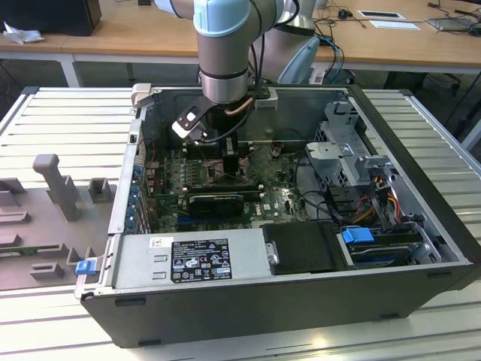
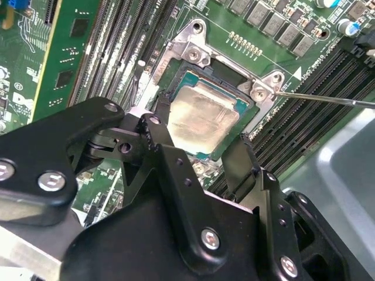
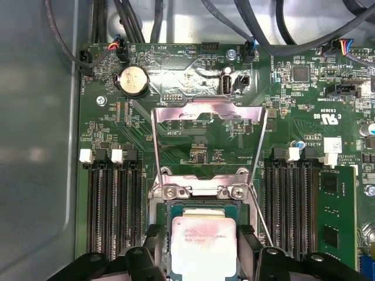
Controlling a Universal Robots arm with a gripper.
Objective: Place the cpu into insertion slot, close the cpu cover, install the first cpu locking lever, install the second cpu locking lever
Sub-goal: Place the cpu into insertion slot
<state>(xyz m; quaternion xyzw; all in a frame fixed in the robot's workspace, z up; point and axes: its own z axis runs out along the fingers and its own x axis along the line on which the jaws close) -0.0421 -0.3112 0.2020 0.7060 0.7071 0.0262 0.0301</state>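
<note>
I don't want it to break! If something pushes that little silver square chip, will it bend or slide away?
Probably stiff, not bendy: the cpu shows a flat metal face. It looks thin and small, so it is likely light. It probably wouldn't slide far, because it sits inside the insertion slot.

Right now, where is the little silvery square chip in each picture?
Exterior view: somewhere under the arm, above the motherboard; too small to pick out.
Second wrist view: the cpu is in the picture's middle.
First wrist view: the cpu lies by the hinge of the open cpu cover.
Shared landmark, both wrist views: long black memory slots flanking it.
</note>
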